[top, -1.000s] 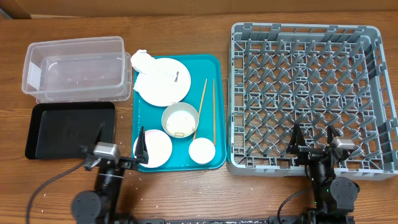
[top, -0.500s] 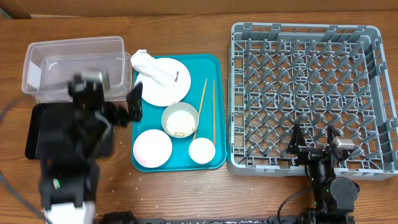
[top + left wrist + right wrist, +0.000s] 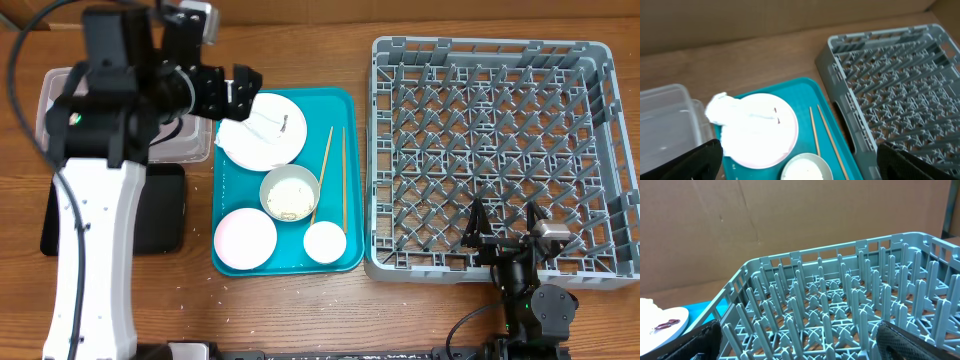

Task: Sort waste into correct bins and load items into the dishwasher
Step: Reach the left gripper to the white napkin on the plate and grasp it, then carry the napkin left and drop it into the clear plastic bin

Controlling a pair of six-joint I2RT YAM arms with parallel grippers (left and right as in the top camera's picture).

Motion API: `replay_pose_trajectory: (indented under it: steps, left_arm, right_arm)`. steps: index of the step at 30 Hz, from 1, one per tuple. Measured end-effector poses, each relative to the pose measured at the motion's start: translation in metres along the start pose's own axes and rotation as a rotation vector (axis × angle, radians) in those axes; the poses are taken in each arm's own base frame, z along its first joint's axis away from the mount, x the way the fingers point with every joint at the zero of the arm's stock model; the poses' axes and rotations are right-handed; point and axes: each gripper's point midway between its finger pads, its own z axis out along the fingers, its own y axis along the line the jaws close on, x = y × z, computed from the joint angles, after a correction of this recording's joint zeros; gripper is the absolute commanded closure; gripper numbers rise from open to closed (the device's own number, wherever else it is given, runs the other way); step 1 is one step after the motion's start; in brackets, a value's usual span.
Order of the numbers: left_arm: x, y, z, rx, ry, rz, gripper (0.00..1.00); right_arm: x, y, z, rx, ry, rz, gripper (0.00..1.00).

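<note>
My left gripper point(image 3: 228, 92) is open and empty, held high over the back left of the teal tray. Below it are a white plate point(image 3: 270, 135) with dark bits and a crumpled white napkin point(image 3: 720, 107) on the plate's left edge. On the tray also sit a bowl with rice grains point(image 3: 290, 192), a pale pink plate point(image 3: 245, 238), a small white cup point(image 3: 325, 241) and two chopsticks point(image 3: 326, 172). The grey dish rack point(image 3: 490, 150) is at the right. My right gripper point(image 3: 503, 230) is open and empty at the rack's front edge.
The teal tray point(image 3: 345, 110) lies mid-table. The clear tub point(image 3: 55, 110) at the back left and the black tray point(image 3: 165, 210) in front of it are partly hidden by my left arm. A brown cardboard wall point(image 3: 790, 220) stands behind the table.
My left arm has risen from the table's front edge and swung back to the tray's far left corner. The right arm has not moved.
</note>
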Motion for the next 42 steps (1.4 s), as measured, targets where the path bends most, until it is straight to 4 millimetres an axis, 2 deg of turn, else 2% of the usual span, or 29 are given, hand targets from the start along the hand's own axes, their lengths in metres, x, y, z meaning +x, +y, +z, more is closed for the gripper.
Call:
replay_pose_trajectory:
  steps: [7,15,21,27,30,35,40,42]
  left_arm:
    - [0.011,0.014,0.063,0.034,0.091,-0.029,0.00]
    - [0.038,0.073,0.142,-0.158,0.187,-0.206,0.00]
    - [0.071,0.098,0.185,-0.289,0.262,-0.343,0.00]
    - [0.100,0.101,0.215,-0.379,0.321,-0.427,0.01]
    - [0.119,0.102,0.228,-0.417,0.367,-0.465,0.05]
    - [0.147,0.109,0.242,-0.477,0.429,-0.526,0.10]
    - [0.168,0.114,0.253,-0.505,0.472,-0.574,0.13]
    - [0.175,0.115,0.257,-0.511,0.485,-0.584,0.17]
  right_arm:
    - [0.000,-0.001,0.000,0.007,-0.001,0.000,0.00]
    - [0.000,-0.001,0.000,0.007,-0.001,0.000,0.00]
    - [0.000,-0.001,0.000,0.007,-0.002,0.001,0.00]
    - [0.000,-0.001,0.000,0.007,0.000,0.000,0.00]
    - [0.000,-0.001,0.000,0.007,-0.001,0.000,0.00]
    - [0.000,-0.001,0.000,0.007,-0.002,0.000,0.00]
    - [0.000,-0.001,0.000,0.008,-0.001,0.000,0.00]
    - [0.000,-0.001,0.000,0.007,0.000,0.000,0.00]
